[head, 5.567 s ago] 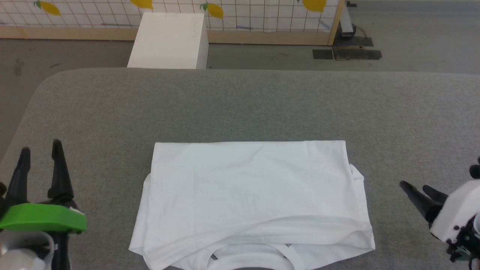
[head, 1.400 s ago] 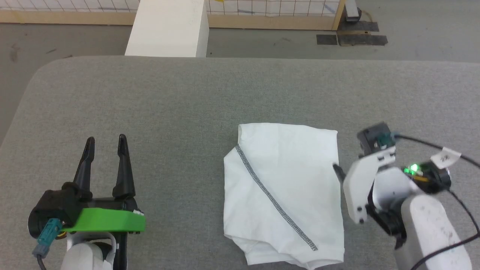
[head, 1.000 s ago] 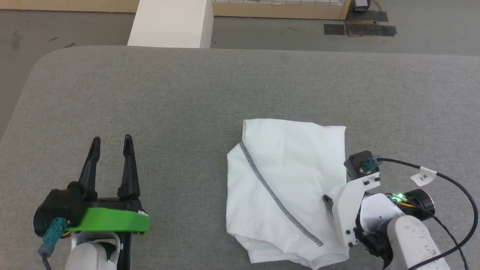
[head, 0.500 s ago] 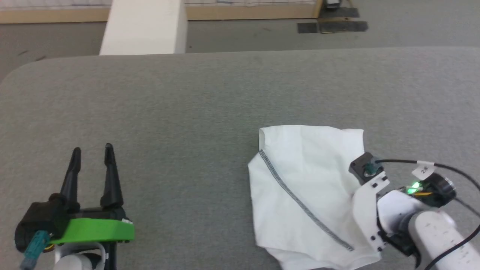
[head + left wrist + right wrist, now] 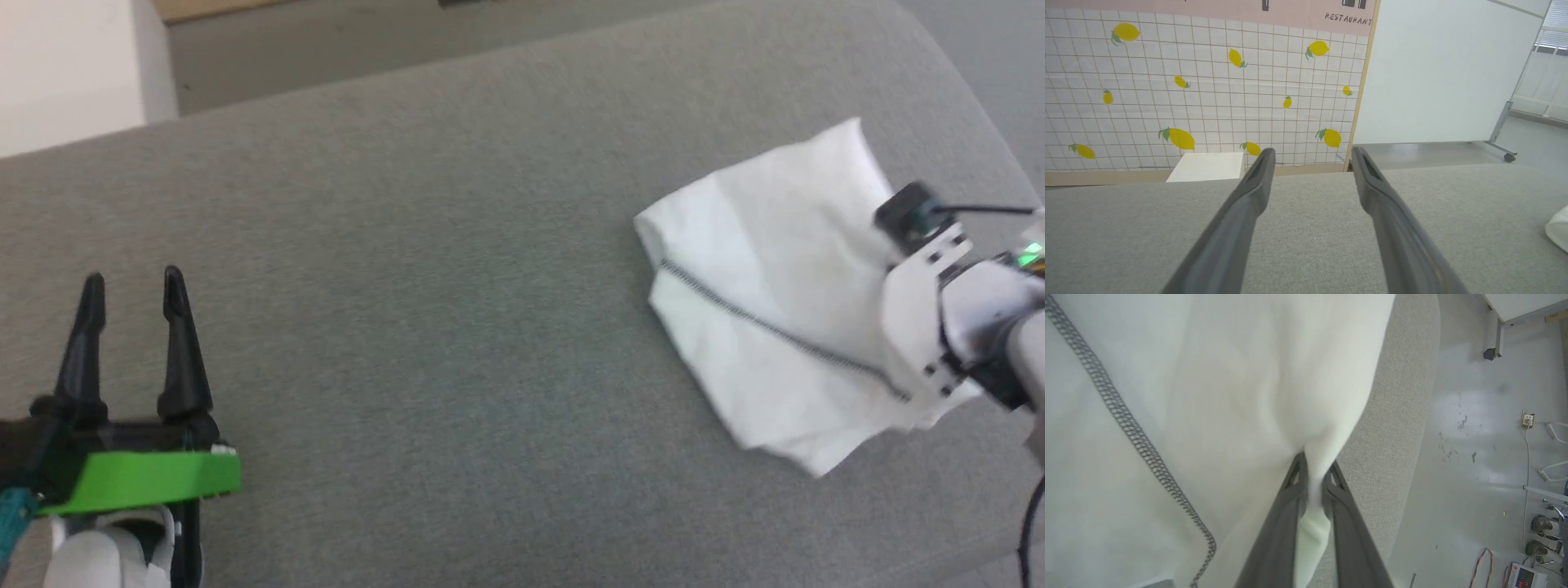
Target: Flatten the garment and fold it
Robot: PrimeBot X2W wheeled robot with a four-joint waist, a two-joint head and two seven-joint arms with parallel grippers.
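While clamped in right tool (image 5: 1312, 473), garment (image 5: 775, 269) long axis slanting near-right; left tool (image 5: 131, 282) wide.

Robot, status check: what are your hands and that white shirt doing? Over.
Right gripper shut on folded garment near table edge. Left gripper open, holding nothing. White box beyond the table, no obstruction.

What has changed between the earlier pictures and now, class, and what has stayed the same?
The garment, a wide rectangle at first, has been folded over into a narrower packet with its dark seam on top. The right claw, open before, has closed on the garment's edge. The left claw stayed open and empty above the table.
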